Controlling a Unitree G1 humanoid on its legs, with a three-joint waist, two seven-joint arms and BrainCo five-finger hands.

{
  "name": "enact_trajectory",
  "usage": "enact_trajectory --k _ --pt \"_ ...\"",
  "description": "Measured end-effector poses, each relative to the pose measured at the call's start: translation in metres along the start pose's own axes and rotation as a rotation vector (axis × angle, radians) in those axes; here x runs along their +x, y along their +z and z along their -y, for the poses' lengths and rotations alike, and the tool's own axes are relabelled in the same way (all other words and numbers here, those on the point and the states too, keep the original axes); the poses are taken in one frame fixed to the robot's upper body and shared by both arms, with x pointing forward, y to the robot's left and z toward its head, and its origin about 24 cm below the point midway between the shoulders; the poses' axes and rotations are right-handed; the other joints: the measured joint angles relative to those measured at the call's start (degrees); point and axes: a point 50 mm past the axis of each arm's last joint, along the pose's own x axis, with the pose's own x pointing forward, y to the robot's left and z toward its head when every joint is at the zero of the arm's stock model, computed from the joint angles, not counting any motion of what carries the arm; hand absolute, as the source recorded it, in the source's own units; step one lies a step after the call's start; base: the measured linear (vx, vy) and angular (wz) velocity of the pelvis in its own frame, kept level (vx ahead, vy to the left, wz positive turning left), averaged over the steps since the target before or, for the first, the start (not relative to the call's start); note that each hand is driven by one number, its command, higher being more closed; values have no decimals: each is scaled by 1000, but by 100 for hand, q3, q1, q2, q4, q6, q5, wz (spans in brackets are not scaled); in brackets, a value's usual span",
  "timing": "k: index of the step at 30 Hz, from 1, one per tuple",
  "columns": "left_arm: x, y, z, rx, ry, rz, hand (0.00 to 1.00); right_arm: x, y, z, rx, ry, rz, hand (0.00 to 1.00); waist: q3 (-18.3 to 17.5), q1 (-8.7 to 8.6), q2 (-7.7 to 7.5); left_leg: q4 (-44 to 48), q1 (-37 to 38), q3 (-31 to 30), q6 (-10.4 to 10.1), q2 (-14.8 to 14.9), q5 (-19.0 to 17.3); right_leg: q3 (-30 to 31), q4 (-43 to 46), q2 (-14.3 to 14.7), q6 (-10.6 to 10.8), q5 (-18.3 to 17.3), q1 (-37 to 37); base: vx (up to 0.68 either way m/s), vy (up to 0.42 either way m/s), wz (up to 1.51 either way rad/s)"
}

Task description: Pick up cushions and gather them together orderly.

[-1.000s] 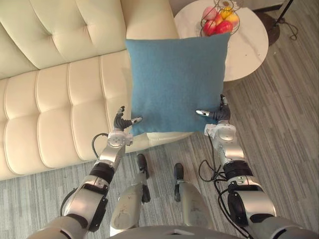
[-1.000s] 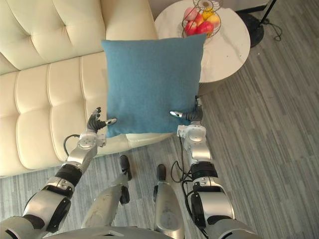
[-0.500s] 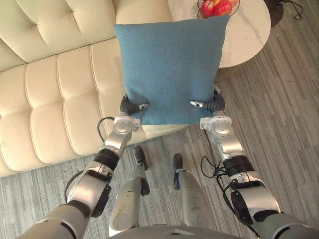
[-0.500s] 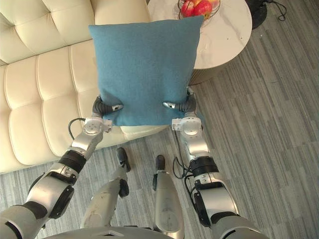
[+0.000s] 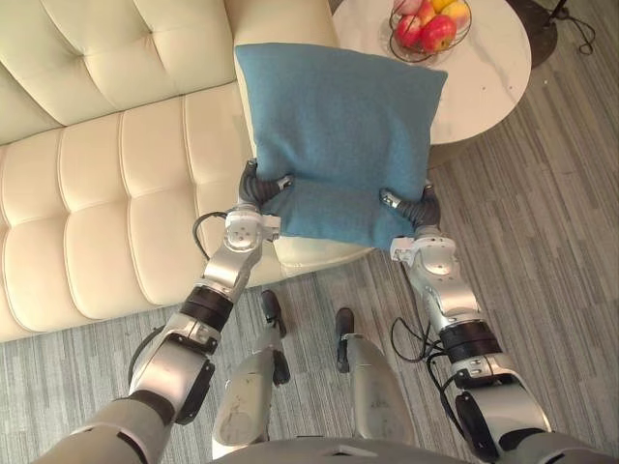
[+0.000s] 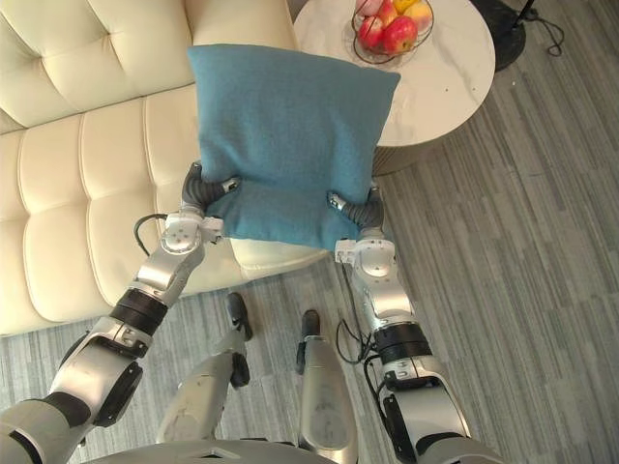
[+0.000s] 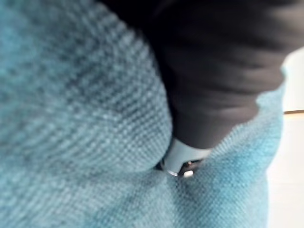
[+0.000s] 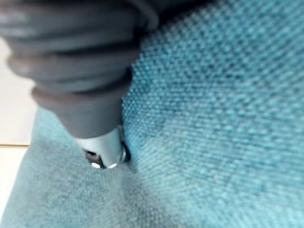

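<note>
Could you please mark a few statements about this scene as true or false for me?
1. The left robot hand and the right robot hand each pinch a lower corner of the blue cushion. True.
2. The blue cushion lies flat on the floor. False: it is held up off the floor, over the front edge of the cream sofa.
3. A wire fruit basket stands on the round white table. True.
4. The round white table stands at the sofa's end on the robot's left. False: it stands at the end on the robot's right.
</note>
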Motion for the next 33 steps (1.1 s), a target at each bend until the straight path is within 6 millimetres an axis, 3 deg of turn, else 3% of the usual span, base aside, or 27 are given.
enact_trajectory --k 11,16,24,33 --pt "-28 4 -8 -58 22 71 100 -26 -5 -15 127 58 -5 100 -6 24 4 -2 299 -306 -82 -1 -16 -246 -142 6 -7 -16 491 -13 -36 11" --pt "-52 -10 -25 -81 83 55 100 -41 -4 -32 175 114 -3 100 -30 54 4 -36 591 -419 -76 0 -111 -327 -463 54 15 29 969 9 -13 10" --pt "-102 -29 -51 -94 188 10 100 -64 6 -52 105 199 65 100 -642 176 -12 -1 884 -744 -20 -63 -84 -524 -1124 104 66 166 1706 97 -10 15" --pt "-137 -26 -59 -109 241 21 100 -79 9 -61 62 232 93 100 -1115 243 -14 -37 1144 -896 -50 -2 -203 -581 -1503 217 11 269 2131 11 -10 4"
